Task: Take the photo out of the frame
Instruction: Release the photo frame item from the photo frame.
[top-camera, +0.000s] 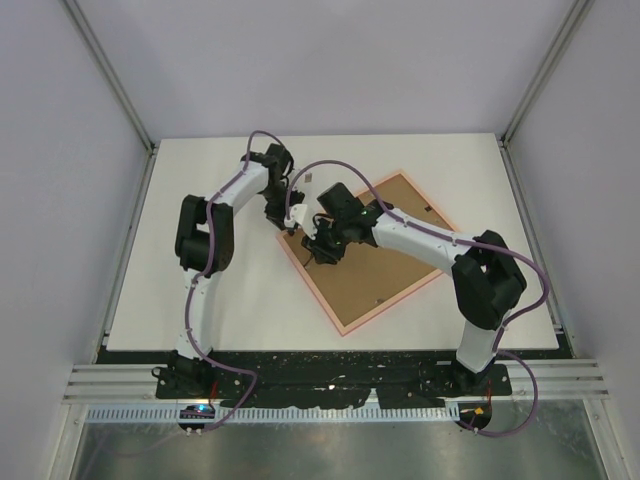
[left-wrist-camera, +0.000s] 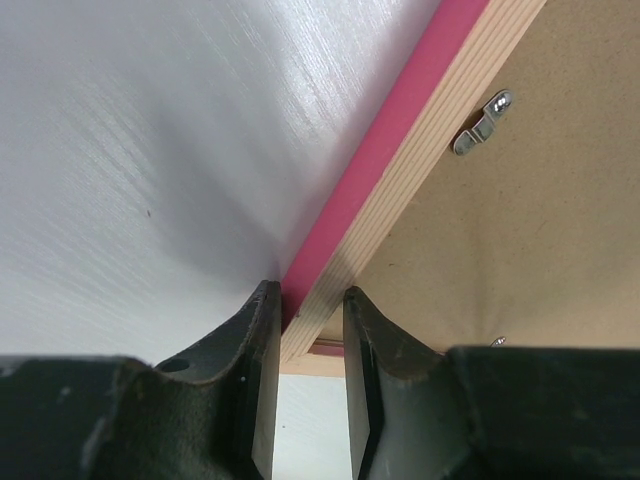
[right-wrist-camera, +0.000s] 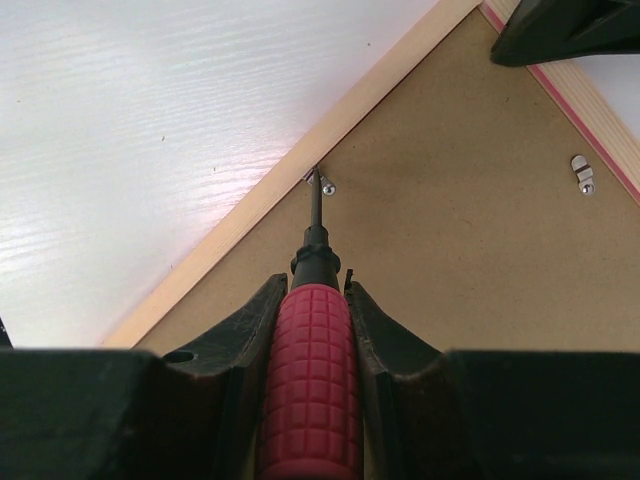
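The frame (top-camera: 310, 290) lies face-down, long axis 8 to 2 o'clock, its front hidden under the board (top-camera: 375, 275). The left gripper (left-wrist-camera: 308, 300) pinches its rim; the right gripper (right-wrist-camera: 315, 290) grips a screwdriver (right-wrist-camera: 312, 380).

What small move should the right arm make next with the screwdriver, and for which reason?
Probably it should push the metal tab sideways, out of the frame's rim. The right gripper holds the screwdriver with its tip at that tab, and the left gripper clamps the frame by its edge. The tab seems to reach into the rim and keep the backing board in.
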